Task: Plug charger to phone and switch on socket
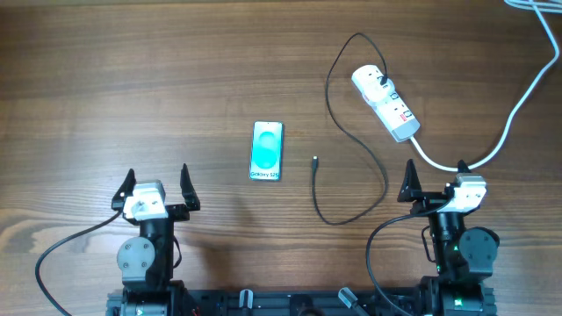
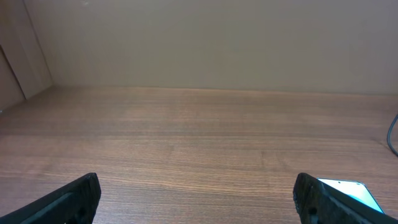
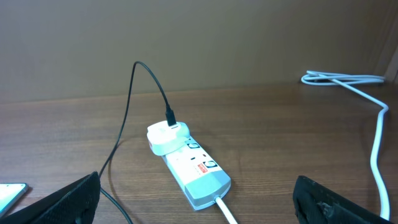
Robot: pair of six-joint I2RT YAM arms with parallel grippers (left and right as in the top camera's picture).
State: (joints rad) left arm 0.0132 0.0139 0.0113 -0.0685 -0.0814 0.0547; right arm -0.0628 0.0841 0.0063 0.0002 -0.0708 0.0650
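Note:
The phone (image 1: 266,151) lies face up at the table's middle, cyan screen lit, white text strip at its near end. The socket (image 1: 386,103) lies at the back right with a white adapter plugged into its far end. The charger cable (image 1: 385,183) runs from that adapter in a long loop, and its plug tip (image 1: 315,161) lies free just right of the phone. My left gripper (image 1: 158,186) is open and empty, near-left of the phone. My right gripper (image 1: 436,180) is open and empty, in front of the socket (image 3: 189,165). The phone's corner (image 2: 351,190) shows behind my left gripper's (image 2: 199,202) right finger.
The socket's thick white cord (image 1: 518,105) curves from its near end past my right gripper, then off the back right edge. In the right wrist view it (image 3: 373,143) lies to the right, and the black cable (image 3: 127,99) arches up at left. A wall backs the table.

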